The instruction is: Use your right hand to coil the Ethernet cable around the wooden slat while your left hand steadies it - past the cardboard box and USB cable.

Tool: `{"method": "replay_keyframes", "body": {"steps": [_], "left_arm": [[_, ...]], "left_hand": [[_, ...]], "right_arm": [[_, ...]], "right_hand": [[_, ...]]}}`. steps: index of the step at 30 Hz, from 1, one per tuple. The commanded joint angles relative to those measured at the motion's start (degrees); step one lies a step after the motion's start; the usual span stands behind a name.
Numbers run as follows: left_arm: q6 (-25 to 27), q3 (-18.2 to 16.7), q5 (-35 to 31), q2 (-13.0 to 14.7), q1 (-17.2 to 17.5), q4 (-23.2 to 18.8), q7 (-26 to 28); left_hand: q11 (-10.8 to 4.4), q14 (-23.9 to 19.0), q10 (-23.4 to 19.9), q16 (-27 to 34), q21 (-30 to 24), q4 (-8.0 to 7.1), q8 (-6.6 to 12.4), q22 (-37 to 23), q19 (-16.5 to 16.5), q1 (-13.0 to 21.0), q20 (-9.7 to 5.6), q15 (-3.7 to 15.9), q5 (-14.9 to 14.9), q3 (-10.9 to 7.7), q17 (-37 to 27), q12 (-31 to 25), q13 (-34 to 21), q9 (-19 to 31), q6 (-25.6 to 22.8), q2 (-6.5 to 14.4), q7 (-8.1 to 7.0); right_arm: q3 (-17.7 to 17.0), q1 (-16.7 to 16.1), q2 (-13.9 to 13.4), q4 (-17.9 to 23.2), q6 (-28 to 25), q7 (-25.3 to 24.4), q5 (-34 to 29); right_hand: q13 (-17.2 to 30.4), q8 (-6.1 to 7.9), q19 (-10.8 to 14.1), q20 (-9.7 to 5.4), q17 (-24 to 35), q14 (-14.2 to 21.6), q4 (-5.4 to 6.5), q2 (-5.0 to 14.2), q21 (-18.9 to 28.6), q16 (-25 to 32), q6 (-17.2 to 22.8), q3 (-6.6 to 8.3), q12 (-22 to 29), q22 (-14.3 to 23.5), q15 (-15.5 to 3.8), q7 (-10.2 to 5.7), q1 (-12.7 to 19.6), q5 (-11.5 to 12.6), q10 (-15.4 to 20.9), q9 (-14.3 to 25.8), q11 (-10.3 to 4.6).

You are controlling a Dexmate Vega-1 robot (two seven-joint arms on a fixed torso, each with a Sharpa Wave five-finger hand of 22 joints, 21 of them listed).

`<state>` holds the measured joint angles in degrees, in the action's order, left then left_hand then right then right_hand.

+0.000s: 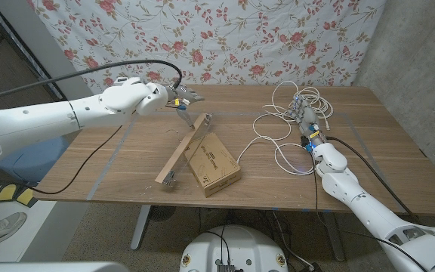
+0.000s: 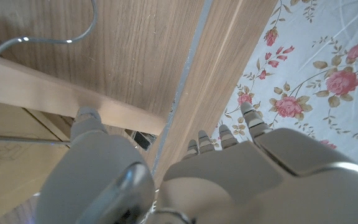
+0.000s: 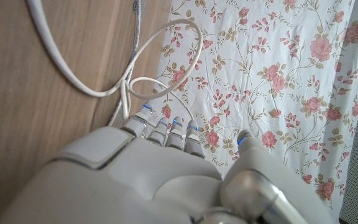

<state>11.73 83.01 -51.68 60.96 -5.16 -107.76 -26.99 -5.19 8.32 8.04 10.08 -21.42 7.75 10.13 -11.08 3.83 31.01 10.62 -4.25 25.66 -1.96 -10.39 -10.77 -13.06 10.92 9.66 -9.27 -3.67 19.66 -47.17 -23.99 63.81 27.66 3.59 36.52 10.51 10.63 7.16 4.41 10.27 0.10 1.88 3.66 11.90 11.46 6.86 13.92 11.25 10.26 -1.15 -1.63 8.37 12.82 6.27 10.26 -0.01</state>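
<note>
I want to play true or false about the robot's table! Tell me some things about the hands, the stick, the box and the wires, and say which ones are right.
1. The wooden slat leans against the cardboard box. True.
2. The right hand is gripping the slat. False: it is over by the white cable, far from the slat.
3. The left hand is up near the slat's far end. True.
4. The cable is already wound around the slat. False: it lies in loose loops on the table.
5. The cloth behind the table has flowers on it. True.
</note>
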Motion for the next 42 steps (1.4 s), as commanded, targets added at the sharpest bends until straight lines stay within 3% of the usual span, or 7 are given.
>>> {"method": "replay_keyframes", "body": {"steps": [1,6,13,15,20,27,42], "left_arm": [[-7.0,6.8,-26.5,-1.9,-4.0,0.0,1.3],[-3.5,7.6,-34.1,-1.7,-3.5,0.7,8.8],[-4.4,6.2,-29.4,-2.6,-4.9,0.5,7.3],[-7.2,6.4,-28.3,-3.0,-6.2,0.2,4.8],[-11.7,7.6,-28.5,-3.4,-7.9,-0.1,2.3],[-18.9,8.9,-27.5,-4.2,-10.9,-0.1,0.3],[-30.4,9.6,-25.7,-8.0,-18.1,1.7,-3.1]], "left_hand": [[0.26,2.1,3.0,-0.1,0.5,1.09,0.08,-0.2,0.6,3.0,-0.30,-0.01,1.3,0.23,0.1,0.1,-0.1,0.2,12.1,0.7,-0.19],[-0.12,0.9,2.2,0.6,0.0,1.06,1.09,-0.2,-1.2,4.7,-1.30,1.24,3.1,0.68,0.1,-0.9,0.0,0.3,10.9,1.3,-0.10],[-1.44,-1.2,-0.6,1.2,-0.2,-2.47,2.19,-0.6,-2.6,2.3,-2.25,3.42,7.9,2.24,-0.1,-2.4,0.2,0.5,7.6,5.3,-0.47],[-0.30,0.3,1.1,0.5,0.6,-4.04,1.43,-0.7,-1.1,-0.9,-1.49,2.15,8.0,5.37,0.0,-1.8,0.3,0.5,9.0,3.6,-0.54],[0.25,4.0,5.6,0.1,2.6,-4.39,-0.12,-0.6,2.3,-2.7,-0.65,0.67,6.9,10.41,0.0,-0.7,0.4,0.4,15.8,0.1,0.61],[0.98,7.9,11.3,-0.1,4.5,-4.24,-0.24,-0.9,6.0,-3.5,-0.07,-0.20,5.9,15.19,-0.1,-0.1,0.4,0.5,22.8,-0.8,2.96],[1.42,10.8,13.6,0.1,5.7,-5.09,0.76,-1.2,8.7,-5.7,0.02,0.12,4.6,19.17,-0.1,-0.6,0.3,0.5,23.2,-0.5,3.92]], "right_arm": [[-0.8,-1.0,0.2,-0.3,1.1,-0.2,0.8],[-0.9,-1.8,-0.3,0.5,1.0,-1.5,0.2],[-1.2,-1.6,-0.3,0.2,1.1,-1.5,0.4],[-1.2,-1.5,-0.2,-0.2,1.3,-1.6,0.2],[-1.4,-1.0,-0.1,-1.1,1.6,-0.9,0.6],[-1.6,-0.3,0.2,-2.0,1.0,-1.3,1.0],[-1.4,1.6,1.5,-6.0,1.0,-2.6,0.2]], "right_hand": [[0.3,0.33,0.5,0.16,0.1,0.6,-0.37,0.37,0.3,-0.1,0.3,0.20,0.0,0.2,-0.25,0.19,0.3,0.3,0.0,0.2,-0.10],[0.3,0.31,0.6,0.07,0.1,0.6,-0.38,0.45,0.3,-0.2,0.3,0.23,0.0,0.2,-0.26,0.20,0.3,0.3,0.0,0.2,-0.11],[0.3,0.30,0.6,0.07,0.1,0.6,-0.44,0.56,0.3,-0.2,0.3,0.30,0.0,0.2,-0.28,0.15,0.4,0.3,-0.1,0.2,-0.16],[0.3,0.29,0.6,0.04,0.1,0.7,-0.46,0.60,0.3,-0.2,0.3,0.33,0.0,0.2,-0.28,0.16,0.4,0.3,-0.1,0.2,-0.17],[0.3,0.27,0.7,0.06,0.1,0.7,-0.52,0.67,0.3,-0.2,0.2,0.38,0.0,0.2,-0.23,0.25,0.5,0.3,-0.1,0.2,-0.15],[0.3,0.28,0.8,-0.01,0.1,0.9,-0.57,0.76,0.3,-0.2,0.2,0.42,0.0,0.2,-0.22,0.27,0.6,0.3,0.2,0.2,-0.12],[0.4,0.27,0.9,-0.15,0.1,1.0,-0.63,1.25,0.3,-0.2,0.2,0.69,0.0,0.2,-0.34,0.48,0.8,0.3,0.3,0.2,-0.02]]}}
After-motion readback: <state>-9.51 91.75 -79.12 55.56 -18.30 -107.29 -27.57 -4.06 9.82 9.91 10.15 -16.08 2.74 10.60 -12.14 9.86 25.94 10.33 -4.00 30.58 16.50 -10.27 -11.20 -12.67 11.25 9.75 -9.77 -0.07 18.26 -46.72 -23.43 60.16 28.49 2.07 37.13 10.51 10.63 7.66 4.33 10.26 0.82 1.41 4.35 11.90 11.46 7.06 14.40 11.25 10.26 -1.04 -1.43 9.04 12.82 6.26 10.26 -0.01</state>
